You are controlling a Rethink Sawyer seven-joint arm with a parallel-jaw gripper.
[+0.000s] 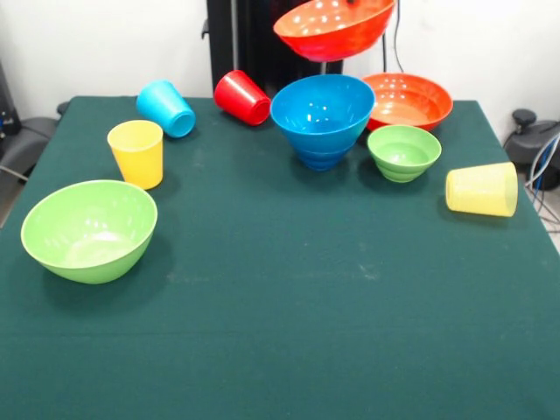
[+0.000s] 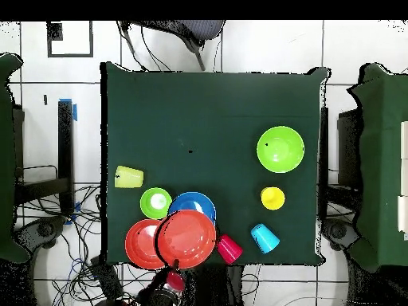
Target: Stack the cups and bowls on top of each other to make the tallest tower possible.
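I have an orange bowl (image 1: 333,26) lifted well above the table (image 1: 280,332), hanging near the robot's side, above and a little behind the blue bowl (image 1: 322,115). I can see the pincer itself in the overhead view, closed on the bowl's rim; the bowl is in the air, so I judge it is carried. From overhead the orange bowl (image 2: 188,237) overlaps both the blue bowl (image 2: 196,204) and the second orange bowl (image 2: 139,243). The blue one appears to sit on another dark blue piece, so I take it as the tower base. To do this well, I centre the carried bowl over the blue bowl, level it, then lower slowly until it nests.
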